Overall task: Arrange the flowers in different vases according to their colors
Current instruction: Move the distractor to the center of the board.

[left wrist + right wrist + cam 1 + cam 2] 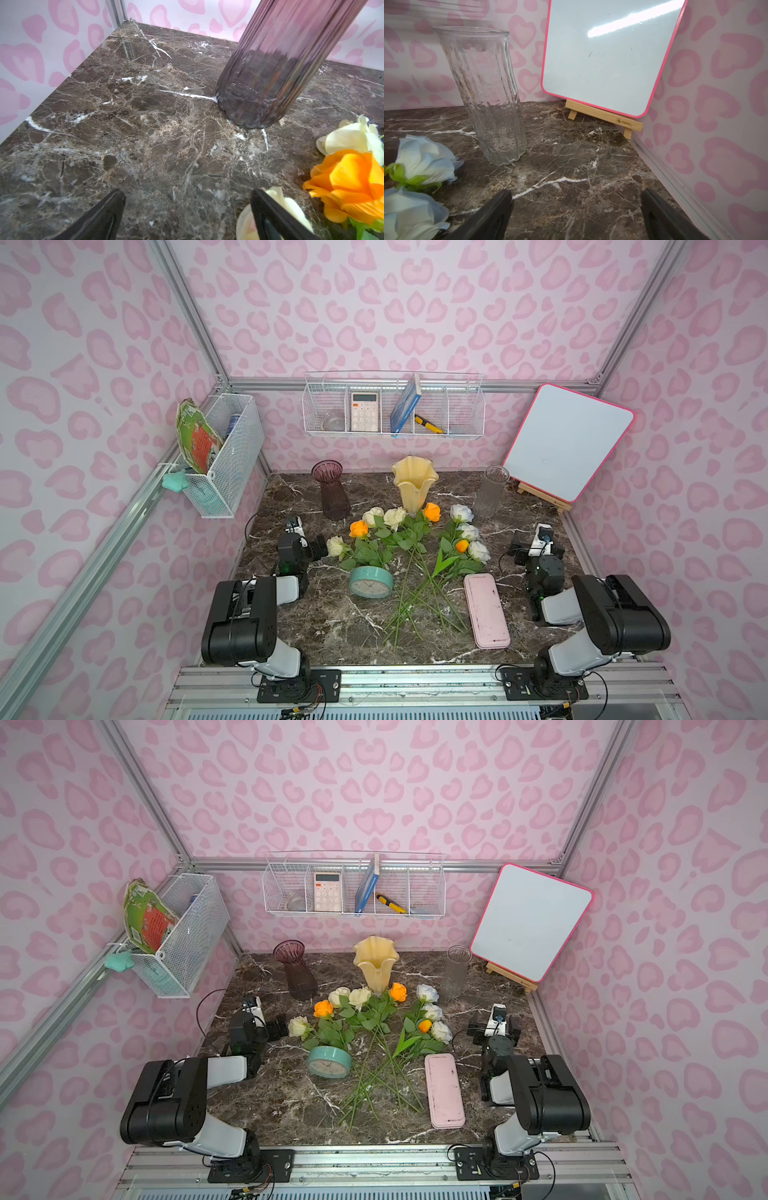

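Flowers point(409, 539) heaped in the middle, heads toward the vases point(414, 483), stems toward the robot — left gripper point(188, 209), jaws apart and empty, just beside a cream rose point(336, 546) (right gripper point(577, 209), likewise apart, stands farther off).

Nine flowers point(405, 542) lie before three upright vases point(414, 485).

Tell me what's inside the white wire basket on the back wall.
The basket holds, left to right: a clear glass object, a white calculator, a leaning blue book, a yellow utility knife. The last compartment is too faint to tell.
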`<action>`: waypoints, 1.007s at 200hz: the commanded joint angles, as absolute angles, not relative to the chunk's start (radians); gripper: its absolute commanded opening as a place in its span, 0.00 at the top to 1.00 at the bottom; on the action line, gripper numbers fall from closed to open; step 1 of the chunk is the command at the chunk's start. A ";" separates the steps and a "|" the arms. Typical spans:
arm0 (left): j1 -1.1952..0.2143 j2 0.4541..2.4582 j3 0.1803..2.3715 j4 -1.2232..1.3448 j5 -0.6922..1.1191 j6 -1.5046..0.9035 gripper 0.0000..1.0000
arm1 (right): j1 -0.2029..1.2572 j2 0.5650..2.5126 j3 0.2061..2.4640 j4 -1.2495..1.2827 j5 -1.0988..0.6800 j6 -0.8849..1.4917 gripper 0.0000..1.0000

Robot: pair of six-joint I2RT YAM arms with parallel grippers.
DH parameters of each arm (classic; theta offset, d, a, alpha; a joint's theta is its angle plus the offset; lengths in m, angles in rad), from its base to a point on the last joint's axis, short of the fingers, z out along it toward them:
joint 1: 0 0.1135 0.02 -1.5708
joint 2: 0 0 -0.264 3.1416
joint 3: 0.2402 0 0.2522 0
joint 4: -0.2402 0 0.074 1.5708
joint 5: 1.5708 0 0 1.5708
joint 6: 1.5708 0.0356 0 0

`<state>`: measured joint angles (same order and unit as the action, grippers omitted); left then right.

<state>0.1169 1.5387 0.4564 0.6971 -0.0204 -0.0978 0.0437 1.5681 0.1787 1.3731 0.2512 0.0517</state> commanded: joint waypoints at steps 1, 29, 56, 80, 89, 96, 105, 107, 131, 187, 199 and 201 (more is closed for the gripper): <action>0.117 1.542 0.463 0.723 -0.021 -0.090 0.01 | 0.044 1.568 0.185 1.405 0.252 0.052 0.01; 0.118 1.540 0.463 0.722 -0.021 -0.090 0.01 | 0.044 1.569 0.183 1.405 0.252 0.052 0.01; 0.118 1.540 0.461 0.724 -0.021 -0.088 0.01 | 0.044 1.568 0.183 1.403 0.252 0.052 0.01; 0.117 1.538 0.460 0.726 -0.021 -0.089 0.01 | 0.047 1.539 0.207 1.343 0.271 0.057 0.01; 0.118 1.537 0.458 0.727 -0.022 -0.089 0.01 | 0.049 1.515 0.233 1.285 0.290 0.058 0.01; 0.117 1.537 0.458 0.726 -0.022 -0.089 0.01 | 0.051 1.488 0.265 1.202 0.297 0.061 0.01; 0.117 1.536 0.457 0.727 -0.022 -0.088 0.01 | 0.049 1.453 0.298 1.102 0.303 0.064 0.01; 0.118 1.536 0.458 0.729 -0.020 -0.085 0.01 | 0.049 1.446 0.305 1.086 0.307 0.064 0.01; 0.114 1.464 0.525 0.568 0.009 -0.040 0.01 | 0.082 1.304 0.400 0.806 0.304 0.062 0.01; -0.197 1.126 0.730 0.130 0.049 0.269 0.01 | 0.332 1.089 0.629 0.204 0.451 0.177 0.01; -0.219 1.095 0.832 -0.065 0.231 0.382 0.01 | 0.345 1.054 0.692 0.026 0.363 0.290 0.01; -0.222 1.090 0.848 -0.102 0.260 0.404 0.01 | 0.347 1.048 0.698 0.003 0.349 0.304 0.01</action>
